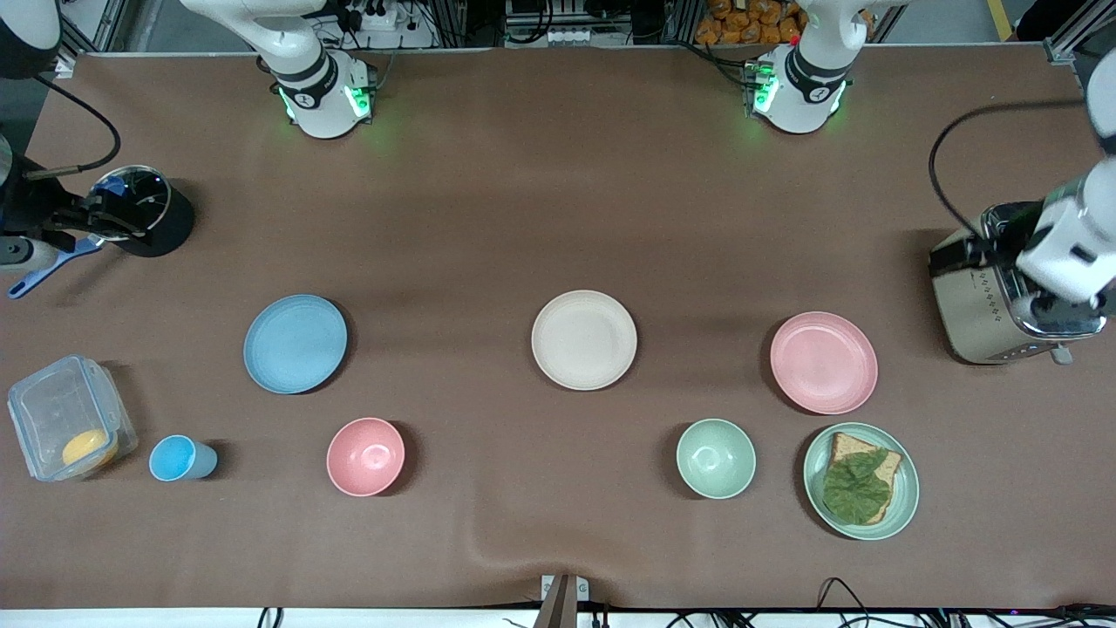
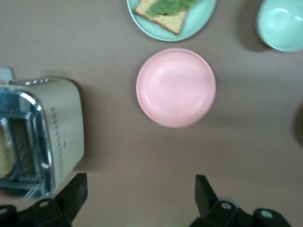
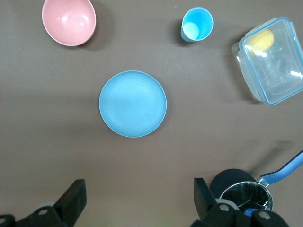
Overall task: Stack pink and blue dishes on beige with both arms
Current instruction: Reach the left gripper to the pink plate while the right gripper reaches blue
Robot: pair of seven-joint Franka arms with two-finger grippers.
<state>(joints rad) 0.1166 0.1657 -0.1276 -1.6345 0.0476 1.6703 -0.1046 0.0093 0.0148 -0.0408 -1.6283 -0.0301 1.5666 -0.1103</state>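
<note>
Wide-open jaws on both grippers, nothing held. Left gripper (image 2: 139, 189) up over the toaster (image 1: 976, 296) at its own end of the table (image 1: 488, 218), with the pink plate (image 1: 823, 362) lying flat straight ahead of the jaws and well apart from them. Right gripper (image 3: 139, 191) likewise high, over the pot (image 1: 139, 209), with the blue plate (image 1: 295, 344) centred ahead of its jaws.

Beige plate (image 1: 583, 339) bare in mid-table, between the two coloured plates and out of reach of neither arm. Probably laid out that way so each arm takes the plate nearest its own jaws and carries it inward. Nothing stacked yet; task judged to be at its very start, with both arms poised as if sighting their targets.

Shown by the front view alone: the beige plate, absent from both wrist views, and the whole spread of the three plates in a row. Also there, nearer the front camera: pink bowl (image 1: 365, 456), cup (image 1: 179, 459), green bowl (image 1: 716, 458), green plate (image 1: 907, 497) with toast and a leaf, and a clear box (image 1: 65, 427).

Shown by the wrist views alone: the parted fingers (image 2: 75, 191) and each plate framed ahead of the gap. Gripper tips hard to make out from the front.
</note>
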